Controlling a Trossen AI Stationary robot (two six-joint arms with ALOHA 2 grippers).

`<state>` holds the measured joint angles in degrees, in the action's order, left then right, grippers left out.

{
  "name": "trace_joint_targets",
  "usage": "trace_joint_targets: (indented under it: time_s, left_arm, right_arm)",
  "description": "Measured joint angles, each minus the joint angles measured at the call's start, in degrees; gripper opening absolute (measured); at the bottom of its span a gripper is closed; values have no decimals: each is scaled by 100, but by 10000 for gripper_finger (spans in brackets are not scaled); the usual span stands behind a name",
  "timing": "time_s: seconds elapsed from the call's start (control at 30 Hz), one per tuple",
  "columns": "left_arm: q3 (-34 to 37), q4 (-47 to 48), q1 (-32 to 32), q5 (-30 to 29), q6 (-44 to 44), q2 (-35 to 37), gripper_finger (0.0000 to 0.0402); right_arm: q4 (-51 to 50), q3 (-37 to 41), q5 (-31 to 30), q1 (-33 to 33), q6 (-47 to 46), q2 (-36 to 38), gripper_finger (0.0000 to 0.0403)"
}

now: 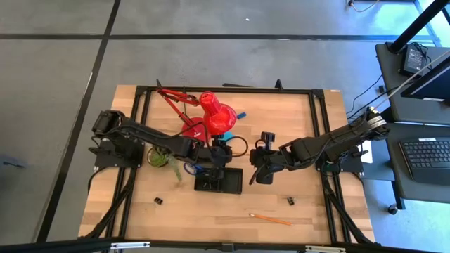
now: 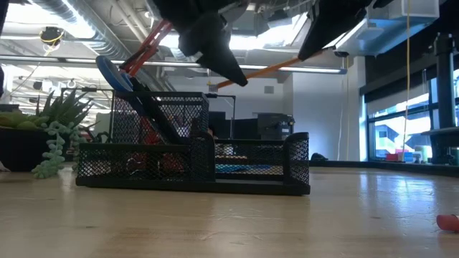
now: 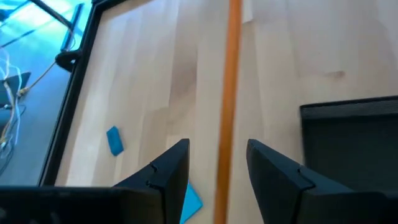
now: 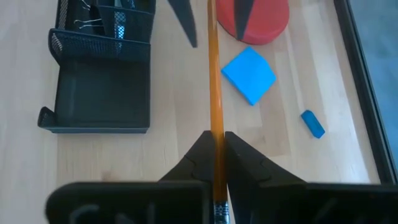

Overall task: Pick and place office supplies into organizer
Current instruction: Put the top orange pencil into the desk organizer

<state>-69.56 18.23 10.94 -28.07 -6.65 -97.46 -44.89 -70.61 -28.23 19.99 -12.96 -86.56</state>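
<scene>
An orange pencil point(image 4: 214, 81) hangs in the air beside the black mesh organizer point(image 4: 99, 81), with my right gripper point(image 4: 217, 135) shut on it. My left gripper point(image 3: 217, 144) is open. Its two fingers stand on either side of the pencil's far part point(image 3: 229, 93) with a gap on each side. In the low view the pencil point(image 2: 276, 69) runs above the organizer point(image 2: 193, 165) between both grippers. Blue-handled scissors point(image 2: 115, 72) stand in the organizer. A light-blue note pad point(image 4: 249, 74) and a blue eraser point(image 4: 313, 123) lie flat on the table. My right gripper pinches the pencil between its two fingers close to one end point(image 4: 216, 127). The pencil runs forward along the fingers and sticks out well past their tips. It is lifted clear of the table, slanting slightly in the low view.
The red lamp's base point(image 4: 255, 18) stands just past the note pad, and a green plant point(image 1: 158, 158) stands left of the organizer. Another pencil point(image 1: 271, 219) and two binder clips point(image 1: 158, 201) point(image 1: 290, 201) lie near the table's front edge.
</scene>
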Motion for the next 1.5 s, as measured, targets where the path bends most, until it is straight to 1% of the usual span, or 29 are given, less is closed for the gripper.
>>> trace_joint_targets:
  time_s: [0.13, 0.23, 0.33, 0.5, 0.57, 0.83, 0.9, 0.97, 1.1, 1.2, 1.33, 1.4, 1.5]
  left_arm:
    - [0, -17, -66, -53, -3, -3, 151]
    - [0, -19, -65, -51, 0, -3, 132]
    - [0, -12, -53, 42, 1, -3, 101]
    - [0, -8, -50, 382, 0, -3, 34]
    - [0, -3, -50, 414, -2, -3, 16]
    - [0, 34, -50, 404, 109, -3, 14]
    - [0, 146, -50, 403, 169, -3, 14]
    - [0, 244, -48, 441, 263, -3, 14]
    - [0, 274, -46, 590, 380, 15, 14]
    - [7, 287, -6, 601, 443, 162, 14]
    - [7, 269, 98, 613, 455, 474, 14]
    - [35, 202, 176, 617, 511, 684, 14]
    - [217, 57, 288, 508, 548, 1011, 14]
  right_arm:
    - [-4, 0, -2, 0, 6, 0, 24]
    - [-6, 0, -7, -2, 11, 1, 24]
    - [-8, 0, -2, -2, 21, 2, 24]
    - [5, 0, 14, 1, 63, 2, 31]
    - [24, 0, 14, 4, 83, 2, 36]
    - [46, 0, -9, 2, 133, 2, 49]
    - [46, 0, -18, 0, 148, 2, 61]
    - [44, 0, -26, 0, 145, 5, 83]
    - [39, 0, -54, 0, 184, 40, 142]
    - [-20, -5, -538, 63, 276, 153, 183]
    - [-11, -15, -1428, 272, 303, 555, 217]
    - [-45, -14, -1651, 385, 273, 795, 226]
    - [-41, -15, -1732, 548, 253, 1142, 233]
